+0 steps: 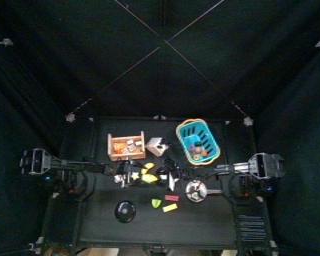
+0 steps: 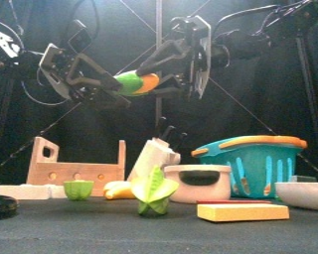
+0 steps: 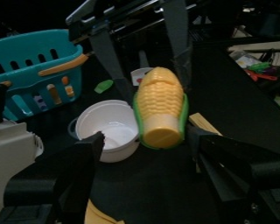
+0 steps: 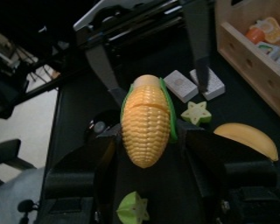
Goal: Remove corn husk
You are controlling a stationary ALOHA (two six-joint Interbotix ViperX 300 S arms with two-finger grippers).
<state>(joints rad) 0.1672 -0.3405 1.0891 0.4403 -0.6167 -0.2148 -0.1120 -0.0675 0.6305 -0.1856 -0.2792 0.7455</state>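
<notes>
A yellow corn cob (image 4: 146, 118) hangs high above the table between the two arms. My right gripper (image 4: 149, 150) is shut on it, one jaw on each side. A light-green corn husk (image 4: 171, 89) still clings along the cob's side, and it also shows as a green edge on the cob (image 3: 160, 105) in the left wrist view. My left gripper (image 3: 152, 156) stands wide open around the cob's near end, which sits between its jaws. In the front view the cob (image 2: 135, 81) sits level between both grippers.
On the table below stand a blue basket (image 2: 248, 164), a white bowl (image 2: 198, 182), a wooden rack (image 2: 69, 169), two green star pieces (image 2: 154, 204) and a yellow block (image 2: 241, 211). Another white bowl (image 2: 305, 191) is at the right.
</notes>
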